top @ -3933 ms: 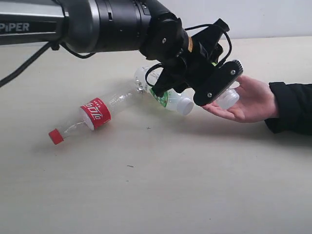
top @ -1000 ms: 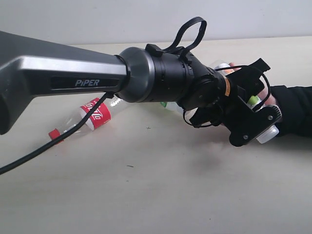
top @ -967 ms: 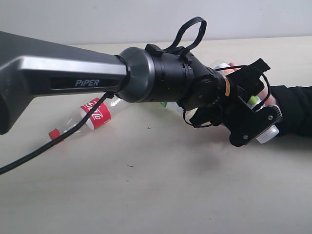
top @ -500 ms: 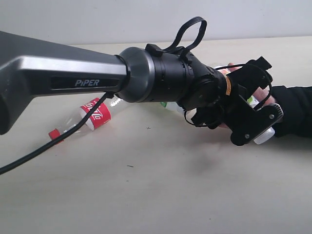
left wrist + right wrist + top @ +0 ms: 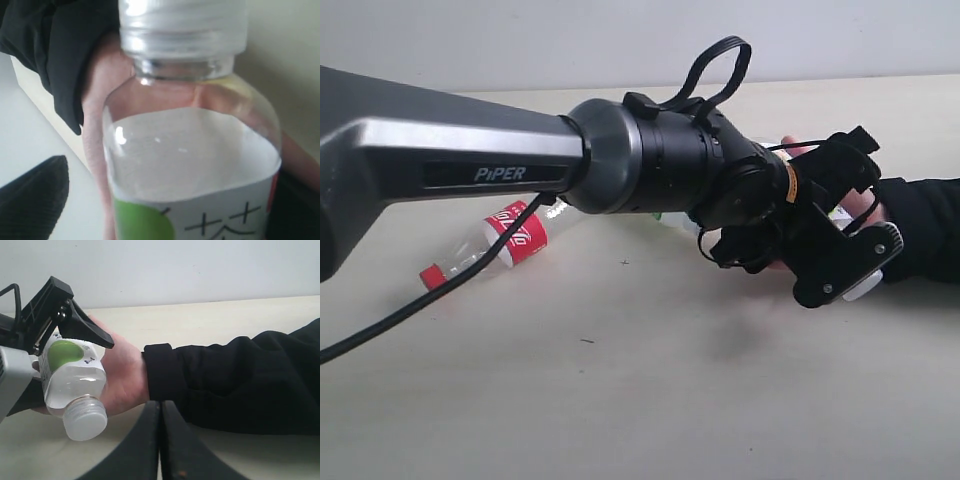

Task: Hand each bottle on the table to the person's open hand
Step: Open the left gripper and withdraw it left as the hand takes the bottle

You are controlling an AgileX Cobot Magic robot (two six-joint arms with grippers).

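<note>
White-capped bottle [image 5: 75,385] lies across person's hand [image 5: 122,375], cap pointing down and outward. The hand is held above the table [image 5: 620,400], well short of its far edge.

Change: left gripper [image 5: 855,215] has spread its fingers over the last second. They now stand wide either side of the bottle, so it looks released. This handover reads as done.

Red-labelled bottle [image 5: 515,232] waits on the table behind the arm.

Left arm reaches out long and low, wrist rolled. Right gripper [image 5: 160,410] is pinched closed and empty.
</note>
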